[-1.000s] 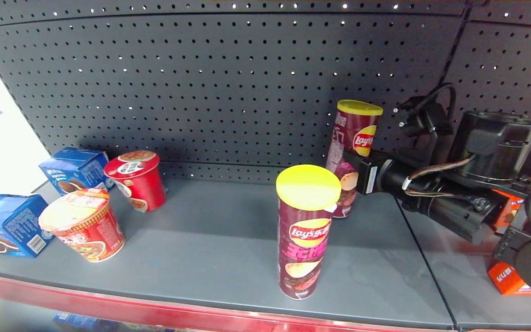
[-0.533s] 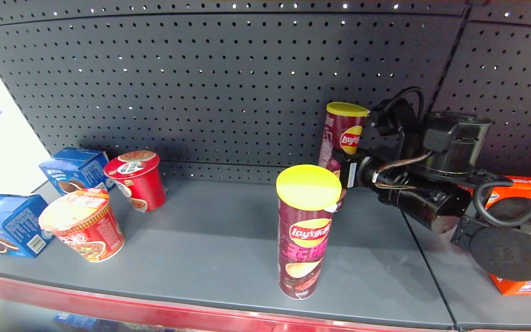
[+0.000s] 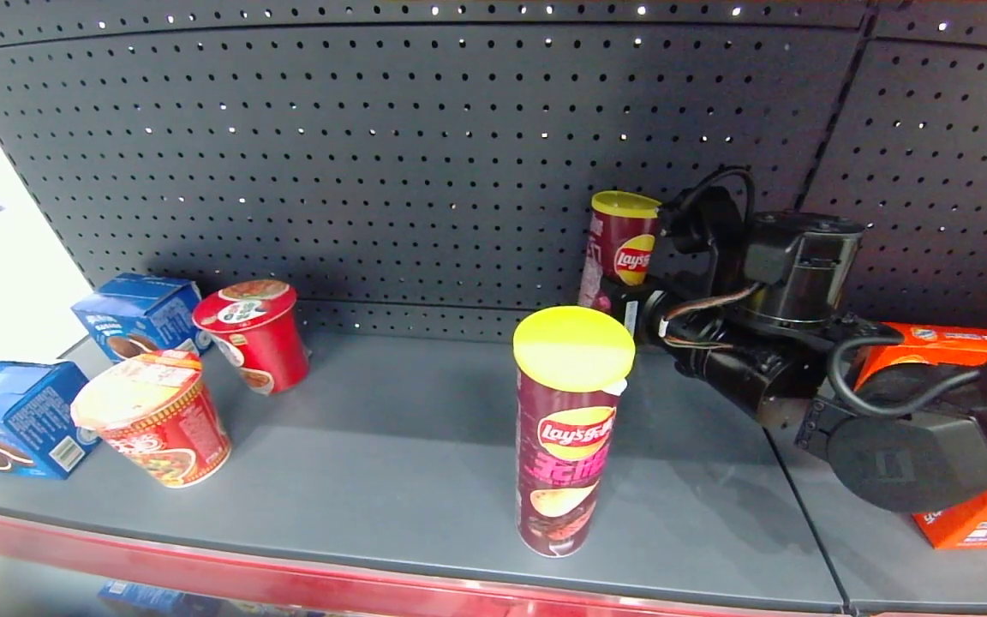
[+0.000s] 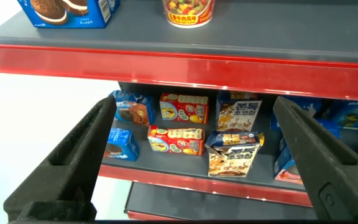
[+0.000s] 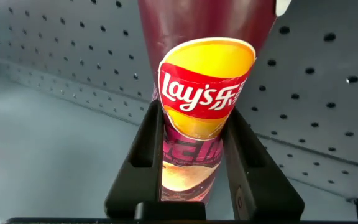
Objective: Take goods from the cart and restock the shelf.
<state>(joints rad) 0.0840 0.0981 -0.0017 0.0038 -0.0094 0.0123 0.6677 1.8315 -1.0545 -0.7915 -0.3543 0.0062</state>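
My right gripper [image 3: 618, 298] is clamped on a maroon cardboard chip tube with a yellow plastic lid [image 3: 624, 248], one finger on each side of the label at about mid-height; the right wrist view shows the tube [image 5: 204, 81] filling the gap between the two black fingers. The tube's long axis is near upright, with the lid leaning a little toward my right. It sits at the back of the grey metal shelf board [image 3: 391, 463], near the dark perforated back panel [image 3: 373, 171]. I can't tell if its base touches the board, because that part is hidden. What matters for the next move is that the set-down spot lies straight below the tube, so I judge it needs a short drop along the tube's own axis, straightening the lean first, then the fingers spreading. A second maroon chip tube with a yellow lid [image 3: 569, 428] stands upright nearer the front edge, directly in front of the held one and apart from it. My right forearm passes just beside its lid, so the way out is probably back toward my right, over the orange cardboard box [image 3: 948, 343], not across that lid. My left gripper [image 4: 194, 109] hangs with its fingers spread and nothing between them. It is down below the red front strip of the shelf [image 4: 166, 59], well apart from both tubes, so the right arm is the one placed for this.
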